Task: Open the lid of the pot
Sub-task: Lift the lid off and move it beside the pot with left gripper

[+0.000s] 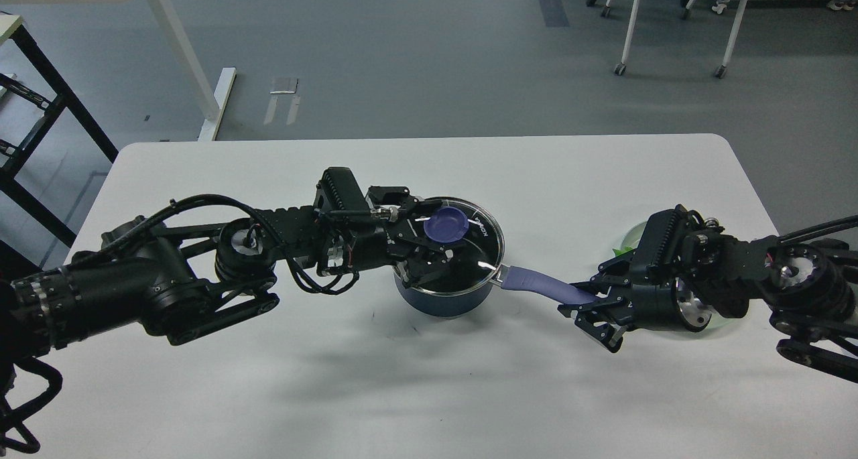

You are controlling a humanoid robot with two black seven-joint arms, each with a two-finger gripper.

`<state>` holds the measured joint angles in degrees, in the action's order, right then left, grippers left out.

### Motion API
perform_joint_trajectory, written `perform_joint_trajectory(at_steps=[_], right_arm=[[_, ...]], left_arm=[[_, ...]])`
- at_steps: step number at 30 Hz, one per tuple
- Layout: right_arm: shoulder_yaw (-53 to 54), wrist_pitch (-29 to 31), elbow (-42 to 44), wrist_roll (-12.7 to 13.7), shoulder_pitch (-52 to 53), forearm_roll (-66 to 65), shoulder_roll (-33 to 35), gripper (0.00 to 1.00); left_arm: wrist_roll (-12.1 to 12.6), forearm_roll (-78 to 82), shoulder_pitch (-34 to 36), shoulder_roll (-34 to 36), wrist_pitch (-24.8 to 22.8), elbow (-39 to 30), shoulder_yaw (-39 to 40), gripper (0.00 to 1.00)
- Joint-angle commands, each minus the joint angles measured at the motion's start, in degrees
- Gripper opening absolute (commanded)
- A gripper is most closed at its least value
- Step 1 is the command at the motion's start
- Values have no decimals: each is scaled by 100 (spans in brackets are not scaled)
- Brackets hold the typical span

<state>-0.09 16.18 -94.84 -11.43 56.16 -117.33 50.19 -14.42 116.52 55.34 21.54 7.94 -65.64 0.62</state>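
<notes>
Pot (442, 299) sits about mid-table (536, 171), dark navy, with the glass lid (469, 244) on top sitting flat. Left gripper (429, 234) reaches in from the pot's left, fingers spread on either side of the blue knob (447, 226); can't tell whether they actually pinch it. The pot's long blue handle (536, 286) sticks out to the right, and the right gripper (590, 305) is closed around the far end of it. A pale green plate (630, 239) peeks out from behind that right arm, further right of the pot.
</notes>
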Motion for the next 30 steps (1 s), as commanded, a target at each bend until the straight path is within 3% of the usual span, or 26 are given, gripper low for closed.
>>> perform_joint_trajectory(at_steps=[1,5,16,21,26,30], right_arm=[[0,-1,0,0,1,0,0,15],[0,-1,0,0,1,-9,0,16],[0,-1,0,0,18,0,35,16],[0,-1,9,0,1,0,35,16],[0,-1,0,0,1,0,35,16],[0,-10,0,0,1,0,35,16]], left_arm=[[-17,3,20,0,-3,-1,-1,53],[-26,-6,29,8,6,-1,8,46],[-17,-533,424,421,-12,-150,43,46],[-26,-814,583,1263,-12,-221,17,46],[-166,-806,276,2502,14,-685,-246,46],[-211,-815,-93,3224,488,-1047,-694,46]])
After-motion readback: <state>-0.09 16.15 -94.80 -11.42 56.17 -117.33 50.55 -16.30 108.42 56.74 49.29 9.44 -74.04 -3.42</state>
